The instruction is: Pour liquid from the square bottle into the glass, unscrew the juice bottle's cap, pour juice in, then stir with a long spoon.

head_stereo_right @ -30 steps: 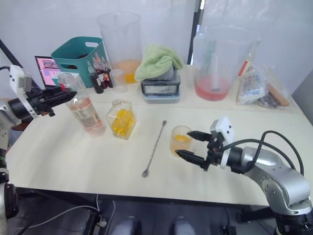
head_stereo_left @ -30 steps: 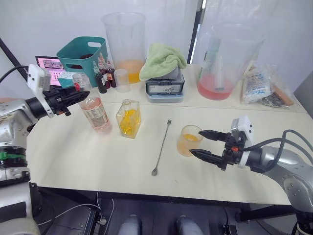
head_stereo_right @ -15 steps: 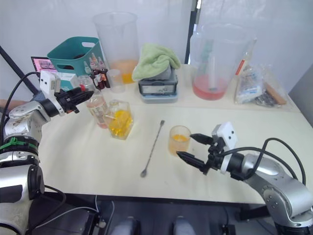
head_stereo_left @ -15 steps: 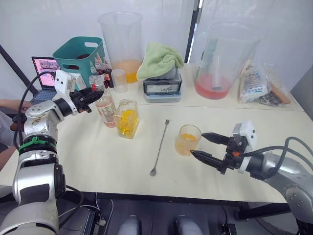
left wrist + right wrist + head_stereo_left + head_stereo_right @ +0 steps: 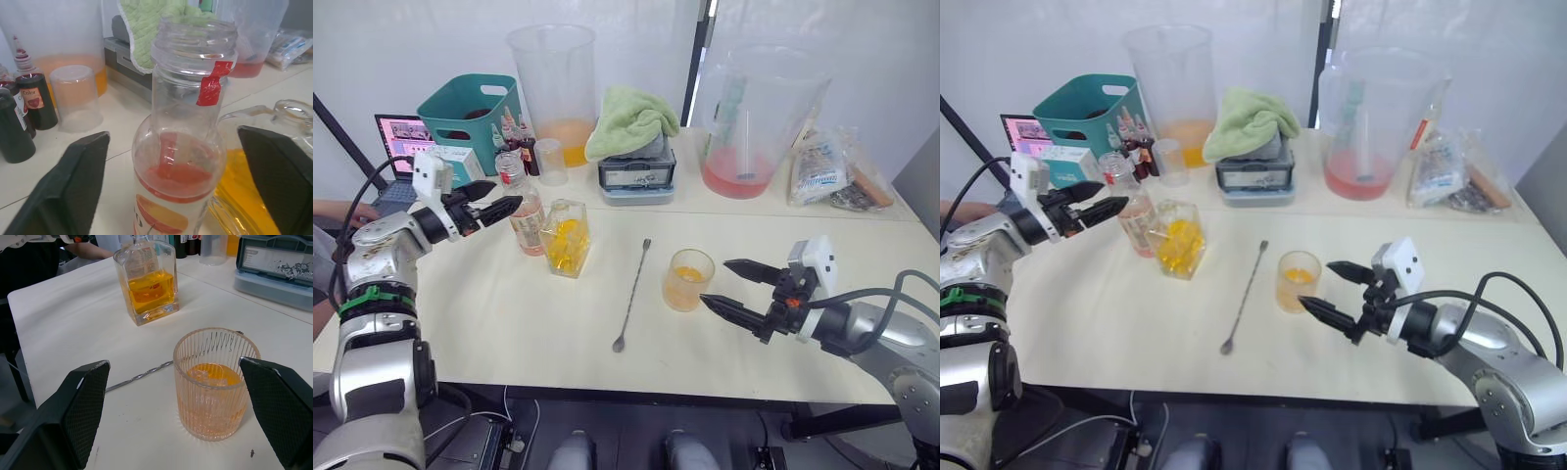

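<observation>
From the head camera, I had the tall round clear plastic juice bottle with pinkish-red liquid point(image 5: 524, 211) standing upright at the left of the table point(image 5: 509, 313), its mouth uncapped. My left gripper point(image 5: 496, 203) sat spread at the bottle's 9 o'clock, level with its neck, fingertips just short of it. The small square glass bottle of yellow-orange liquid point(image 5: 566, 238) stood just beside the juice bottle at its 4 o'clock. The thin silver long spoon point(image 5: 634, 295) lay flat, long axis running roughly 12 to 6 o'clock, between that bottle and the ribbed clear glass tumbler point(image 5: 688, 279). My right gripper point(image 5: 736, 286) was spread at the tumbler's 3 o'clock, not touching.

The left wrist view put the open juice bottle neck straight ahead between my parted fingers point(image 5: 68, 191), so I judged the left arm nearer for the juice pour.

The right wrist view showed the tumbler holding orange liquid, off-centre between spread fingers point(image 5: 78, 406), nearer the right-hand one.
</observation>
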Tool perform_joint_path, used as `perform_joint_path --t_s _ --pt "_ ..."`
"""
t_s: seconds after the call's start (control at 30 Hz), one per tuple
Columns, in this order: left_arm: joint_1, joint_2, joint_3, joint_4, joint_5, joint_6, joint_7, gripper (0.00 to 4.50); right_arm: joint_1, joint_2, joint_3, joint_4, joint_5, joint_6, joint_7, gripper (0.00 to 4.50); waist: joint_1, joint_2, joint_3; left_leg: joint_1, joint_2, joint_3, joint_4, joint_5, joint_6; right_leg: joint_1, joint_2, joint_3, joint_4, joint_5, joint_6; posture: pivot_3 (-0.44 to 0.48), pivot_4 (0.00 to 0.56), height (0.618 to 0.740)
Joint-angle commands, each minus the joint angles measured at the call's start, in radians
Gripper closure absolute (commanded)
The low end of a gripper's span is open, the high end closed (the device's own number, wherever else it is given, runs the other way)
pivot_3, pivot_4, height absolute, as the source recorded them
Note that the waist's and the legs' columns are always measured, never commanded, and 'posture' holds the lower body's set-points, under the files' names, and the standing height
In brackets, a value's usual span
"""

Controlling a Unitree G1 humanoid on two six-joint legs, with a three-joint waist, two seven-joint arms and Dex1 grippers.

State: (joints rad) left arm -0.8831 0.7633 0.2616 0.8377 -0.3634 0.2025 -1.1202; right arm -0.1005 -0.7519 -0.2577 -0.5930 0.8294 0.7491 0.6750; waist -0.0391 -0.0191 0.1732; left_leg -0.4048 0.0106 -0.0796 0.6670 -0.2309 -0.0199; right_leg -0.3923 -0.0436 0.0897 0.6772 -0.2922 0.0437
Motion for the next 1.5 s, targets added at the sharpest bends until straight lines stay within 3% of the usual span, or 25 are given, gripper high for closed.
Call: perform_joint_path --t_s 0.03,0.2,0.27,0.43,0.73,1.1,1.27,1.37,1.5 --pt "0.031 0.069 0.076 -0.096 -0.084 0.072 -0.063 0.06 -0.001 -0.023 -0.068 0.003 0.023 -0.004 0.004 0.00 -0.002 0.000 0.000 0.000 0.000 0.000 0.000 0.000 0.000 0.000 0.000 0.000 0.000 0.000 0.000 0.000 0.150 0.740" --pt "0.200 0.130 0.132 -0.247 -0.154 0.172 -0.123 0.06 0.033 -0.048 -0.166 0.059 0.013 -0.018 0.005 0.00 -0.001 0.000 0.000 0.001 0.001 0.000 -0.001 0.000 0.000 0.000 0.000 0.000 0.000 0.000 0.000 0.000 0.150 0.740" --pt "0.332 0.148 0.152 -0.330 -0.158 0.183 -0.138 0.06 0.090 -0.059 -0.257 0.113 -0.010 -0.036 0.018 0.00 0.002 0.000 0.000 0.001 0.001 0.000 -0.001 0.000 0.000 0.001 0.000 0.000 0.000 0.000 0.000 0.000 0.150 0.740" --pt "0.558 0.139 0.203 -0.445 -0.155 0.167 -0.079 0.06 0.210 -0.066 -0.403 0.196 -0.048 -0.086 0.068 0.00 0.007 0.000 0.000 0.002 0.002 0.001 -0.002 0.000 0.000 0.002 0.000 0.001 -0.003 0.000 0.000 0.000 0.150 0.740" --pt "0.734 0.078 0.220 -0.535 -0.143 0.105 0.019 0.06 0.336 -0.007 -0.515 0.395 -0.197 -0.281 0.088 0.00 0.020 0.000 0.000 0.006 0.003 0.005 -0.003 0.000 0.000 0.005 -0.001 0.003 -0.007 0.000 -0.001 0.000 0.150 0.740" --pt "0.783 0.042 0.211 -0.604 -0.145 0.082 0.071 0.06 0.368 0.048 -0.489 0.430 -0.240 -0.393 0.090 0.00 0.017 0.001 0.000 0.007 0.005 0.010 -0.005 0.000 0.000 0.005 -0.001 0.005 -0.012 0.000 -0.001 0.000 0.150 0.740" --pt "0.873 -0.015 0.228 -0.805 -0.203 0.174 0.155 0.06 0.306 0.023 -0.428 0.355 -0.161 -0.342 0.147 0.00 0.009 0.001 -0.001 0.007 0.005 0.011 -0.006 0.000 0.000 0.005 -0.001 0.007 -0.012 0.000 -0.001 0.000 0.150 0.740" --pt "0.958 -0.074 0.216 -1.020 -0.261 0.272 0.248 0.06 0.268 -0.053 -0.376 0.339 -0.093 -0.264 0.251 0.00 0.006 0.002 -0.001 0.007 0.006 0.011 -0.006 0.000 0.000 0.005 -0.002 0.007 -0.012 0.000 -0.001 0.000 0.150 0.740" --pt "1.023 -0.175 0.123 -1.288 -0.296 0.386 0.419 0.06 0.203 -0.153 -0.282 0.348 -0.035 -0.190 0.403 0.00 0.014 0.001 -0.001 0.007 0.004 0.011 -0.006 0.000 0.000 0.006 -0.004 0.007 -0.013 0.000 -0.001 0.000 0.150 0.740"
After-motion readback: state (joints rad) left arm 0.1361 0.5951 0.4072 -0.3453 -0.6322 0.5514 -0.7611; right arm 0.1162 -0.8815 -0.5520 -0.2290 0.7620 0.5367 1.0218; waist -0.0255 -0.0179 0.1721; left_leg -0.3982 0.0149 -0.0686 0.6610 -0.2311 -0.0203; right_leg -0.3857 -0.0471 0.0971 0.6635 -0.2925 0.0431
